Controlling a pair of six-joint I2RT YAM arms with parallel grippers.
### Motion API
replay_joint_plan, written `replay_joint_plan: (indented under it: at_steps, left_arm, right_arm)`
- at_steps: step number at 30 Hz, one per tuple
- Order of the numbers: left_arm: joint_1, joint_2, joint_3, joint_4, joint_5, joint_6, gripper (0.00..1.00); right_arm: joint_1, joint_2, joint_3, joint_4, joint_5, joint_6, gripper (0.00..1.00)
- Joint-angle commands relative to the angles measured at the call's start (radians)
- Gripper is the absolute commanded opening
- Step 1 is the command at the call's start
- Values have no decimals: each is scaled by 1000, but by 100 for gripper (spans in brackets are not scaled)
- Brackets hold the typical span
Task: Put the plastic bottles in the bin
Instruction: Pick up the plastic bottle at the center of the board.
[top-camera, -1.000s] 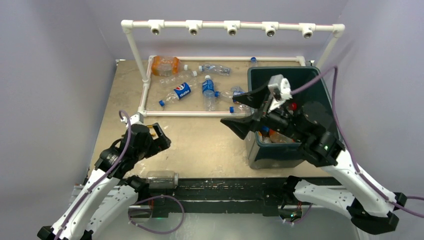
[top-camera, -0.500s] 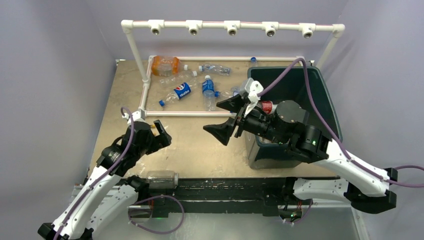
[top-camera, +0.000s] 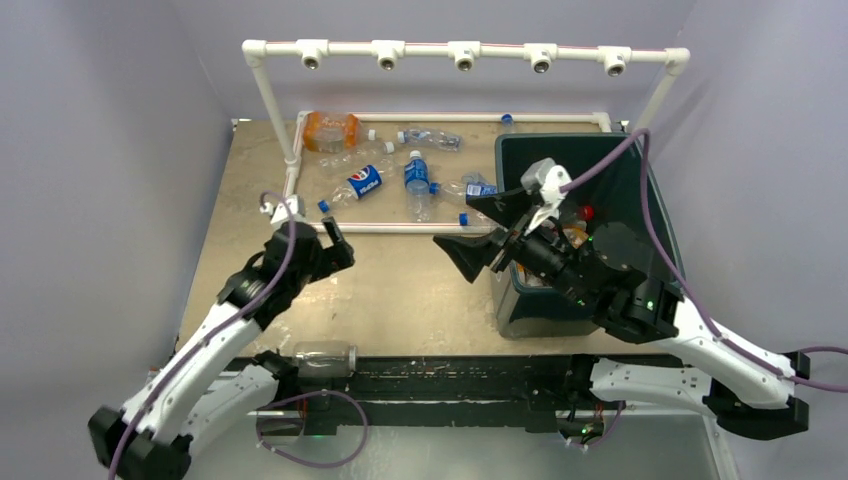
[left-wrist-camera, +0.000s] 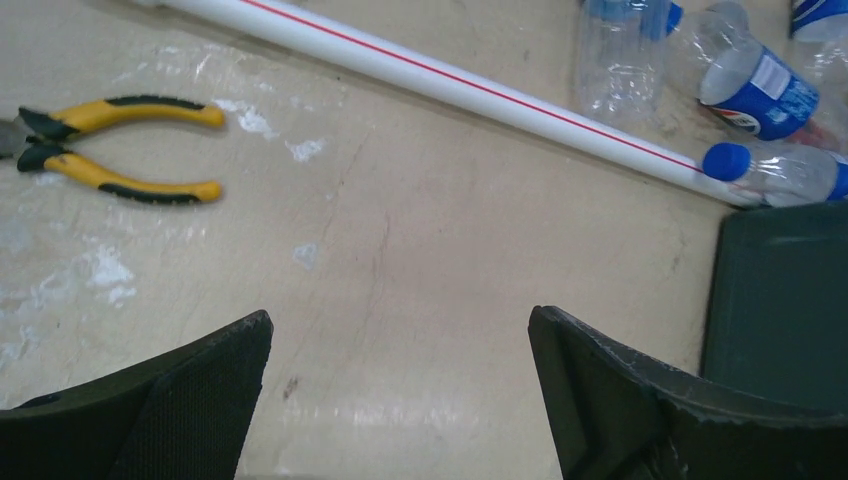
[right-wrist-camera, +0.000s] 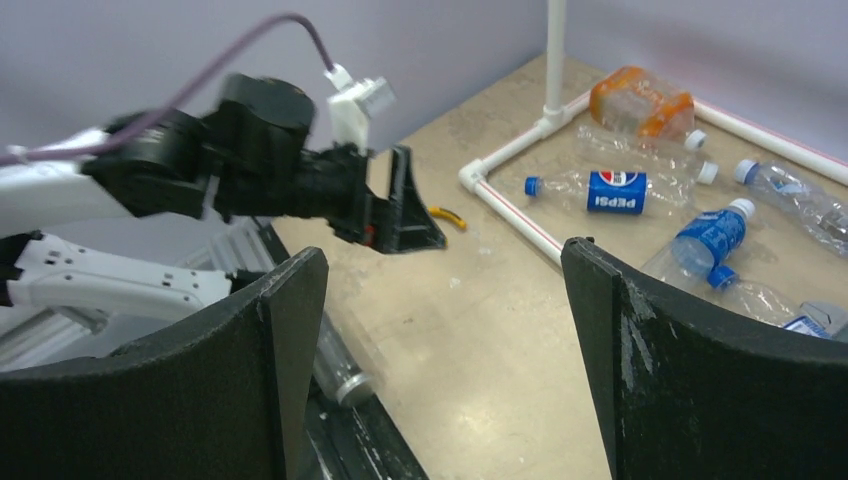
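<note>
Several plastic bottles lie inside a white pipe frame at the back: an orange bottle (top-camera: 330, 130) (right-wrist-camera: 640, 100), a Pepsi bottle (top-camera: 362, 182) (right-wrist-camera: 610, 190), a blue-labelled bottle (top-camera: 417, 180) (right-wrist-camera: 710, 235) and clear ones (top-camera: 430, 138). The dark green bin (top-camera: 640, 190) stands at the right, its contents mostly hidden by my right arm. My right gripper (top-camera: 475, 228) (right-wrist-camera: 445, 255) hangs open and empty over the table, just left of the bin's rim. My left gripper (top-camera: 325, 245) (left-wrist-camera: 400, 320) is open and empty above bare table, short of the frame's near pipe (left-wrist-camera: 450, 80).
Yellow-and-black pliers (left-wrist-camera: 110, 150) lie on the table left of my left gripper. A clear bottle (top-camera: 325, 357) (right-wrist-camera: 345, 370) rests on the rail at the table's near edge. The bin's corner (left-wrist-camera: 790, 300) shows at the right of the left wrist view. An overhead pipe rack (top-camera: 460, 50) spans the back.
My left arm has reached forward toward the pipe frame. My right gripper swung left off the bin, then drew back a little toward its rim, staying open.
</note>
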Motion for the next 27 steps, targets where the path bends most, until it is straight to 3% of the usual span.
replay_joint_plan:
  at_steps: [1,5,12,15,22,27]
  left_arm:
    - [11,229,55,269,-91,106,99]
    - [52,487,226,295,-141,276,99]
    - [215,660,274,551,175,573,99]
    - [237,732,280,604,207,688,99]
    - [241,844,222,900,242,791,99]
    - [246,976,324,839,258,878,99]
  right_arm:
    - [5,-26,-22,84,57,32,90]
    - [5,-50,-41,80,61,37,89]
    - [5,-99,-79,79,66,39,89]
    - [5,-124,-104,85,62,48,90]
    - [5,-143,-129,65,34,84,90]
    - [5,-148,-117,56,26,93,90]
